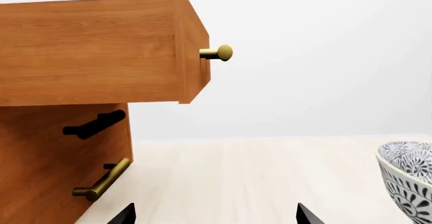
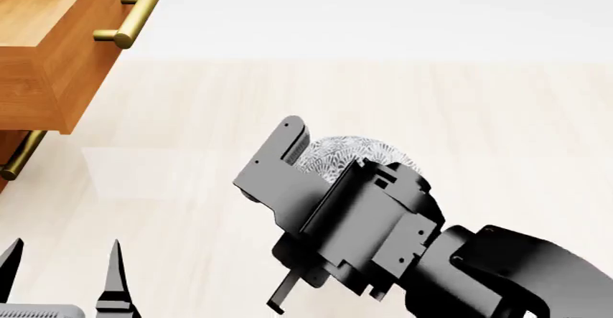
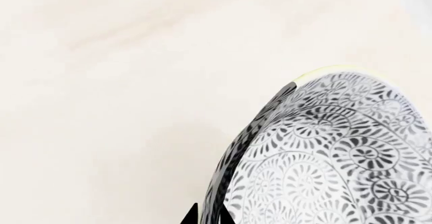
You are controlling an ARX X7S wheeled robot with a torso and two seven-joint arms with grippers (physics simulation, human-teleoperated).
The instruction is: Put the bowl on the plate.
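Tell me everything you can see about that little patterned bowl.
The bowl is small, deep and round, white with a dense grey floral swirl pattern inside and out and a pale rim; it looks ceramic. In the head view the right gripper and its arm cover most of it. The right wrist view shows black fingertips straddling its wall at the rim, so it appears gripped. Pale wooden tabletop lies beneath; whether the bowl rests on it or is lifted cannot be told.

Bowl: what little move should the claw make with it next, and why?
Probably lift the bowl a little, straight up. The right claw seems to pinch its rim, with a tip on each side of the wall. The plate is in no view, so the bowl likely has to clear the table first.
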